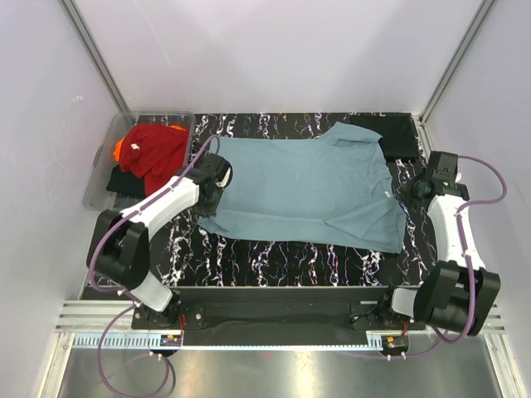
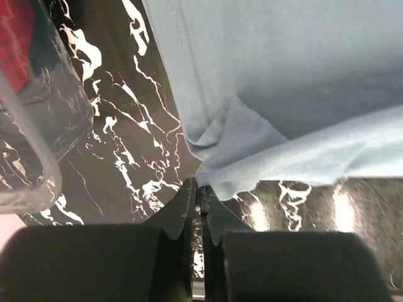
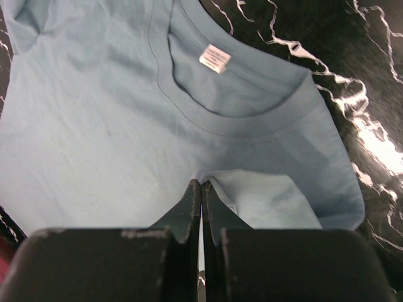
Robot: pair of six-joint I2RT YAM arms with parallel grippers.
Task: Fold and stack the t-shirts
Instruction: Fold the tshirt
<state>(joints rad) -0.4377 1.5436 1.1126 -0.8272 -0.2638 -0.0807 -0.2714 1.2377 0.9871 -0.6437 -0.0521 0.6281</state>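
1. Work item: the soft, short-sleeved, dusty teal-blue t-shirt (image 1: 307, 186) lies spread across the middle of the black, white-veined marble-pattern table (image 1: 274, 257). Its collar points toward the right arm and its hem toward the left arm.
2. Left gripper (image 2: 196, 189): the jaws are together at the hem-side edge. A turned-up corner of fabric meets the tips, so it appears to be pinching the teal-blue t-shirt.
3. Right gripper (image 3: 201, 187): the jaws are together just below the collar. The fabric puckers up to the tips, so it reads as clamped on the same shirt.
4. Work done: a flat, folded black t-shirt (image 1: 390, 133) lies at the far right corner of the table, beside the teal sleeve. Whether the two touch cannot be told. By judgement, this is the start of the stack.
5. Work left: the teal-blue t-shirt's near side is being folded over onto its body, so its first fold is judged to be the step in hand. A bunched red t-shirt (image 1: 153, 149), an orange t-shirt (image 1: 120, 149) and a second black garment (image 1: 124, 181) sit unfolded in the clear rectangular plastic tub (image 1: 101, 162) at the far left.
6. Markings: a small white sewn label (image 3: 215, 58) sits inside the collar, and its print is too small to read. No other writing or brand is visible.
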